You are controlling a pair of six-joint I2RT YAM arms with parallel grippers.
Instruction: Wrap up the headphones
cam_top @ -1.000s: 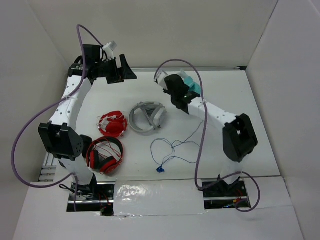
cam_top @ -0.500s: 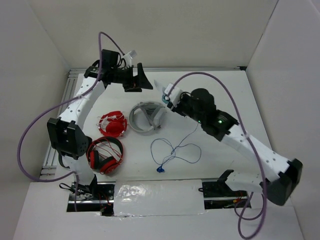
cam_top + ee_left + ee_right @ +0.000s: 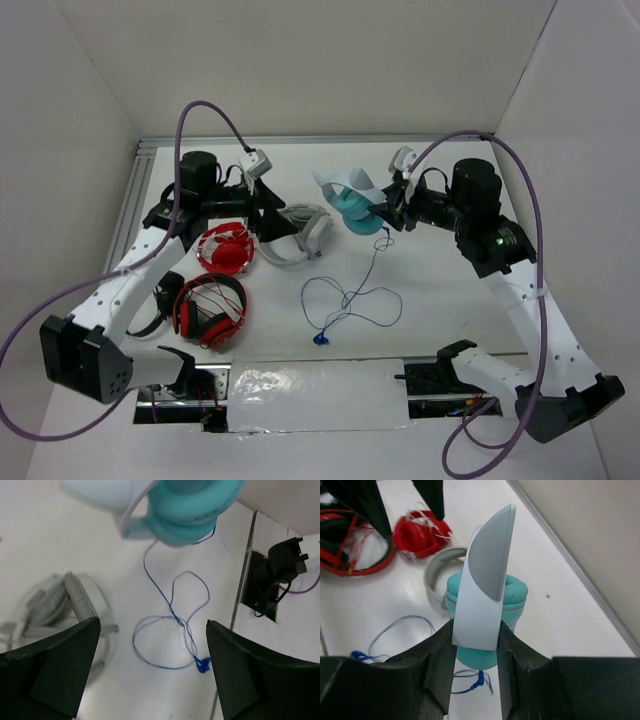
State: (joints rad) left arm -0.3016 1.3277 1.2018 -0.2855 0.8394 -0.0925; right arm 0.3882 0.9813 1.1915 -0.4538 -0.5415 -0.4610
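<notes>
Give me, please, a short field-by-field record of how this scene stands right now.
Right gripper: shut on the headband of the teal headphones, held above the table
Left gripper: open, holding nothing
Cable: hangs from the ear cups and lies in loose loops on the table, not wound
Plug: on the table, at the near end of the loops
Others: grey headphones; red headphones; second red set

The right claw [image 3: 475,637] grips the headphones [image 3: 487,570] by their pale headband.
</notes>
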